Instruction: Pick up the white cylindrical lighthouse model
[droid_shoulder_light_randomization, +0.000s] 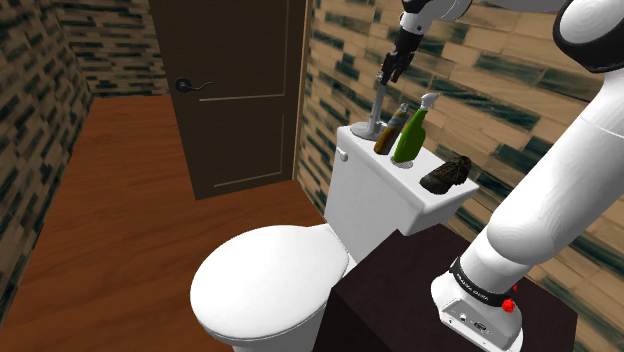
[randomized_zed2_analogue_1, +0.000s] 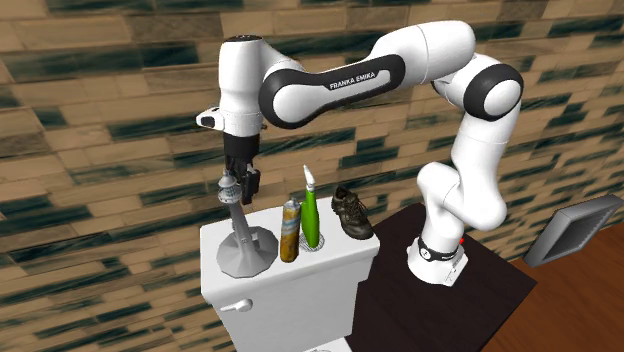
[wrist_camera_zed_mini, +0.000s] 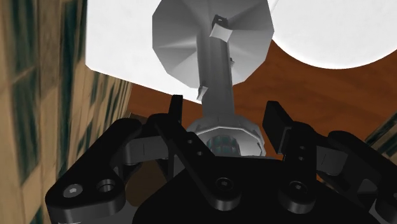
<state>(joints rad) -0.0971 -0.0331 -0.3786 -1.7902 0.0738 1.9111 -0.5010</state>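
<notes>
The pincer (randomized_zed2_analogue_1: 243, 190) hangs at the top of the grey lighthouse model (randomized_zed2_analogue_1: 242, 236) standing on the toilet tank (randomized_zed2_analogue_1: 295, 295).

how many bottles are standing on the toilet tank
2. A brown bottle stands beside the grey lighthouse model, and a green spray bottle stands next to it, toward the dark shoe. None seem hidden.

You are looking at a white toilet tank lid (randomized_zed2_analogue_1: 322, 262), which carries four things in a row. In the second exterior view, from left to right: a grey lighthouse model (randomized_zed2_analogue_1: 240, 235) upright on its round base at the lid's left end, a brown bottle (randomized_zed2_analogue_1: 290, 232) just beside it, a green spray bottle (randomized_zed2_analogue_1: 311, 220) with a pale nozzle, and a dark shoe (randomized_zed2_analogue_1: 352, 212) at the far right end.
</notes>
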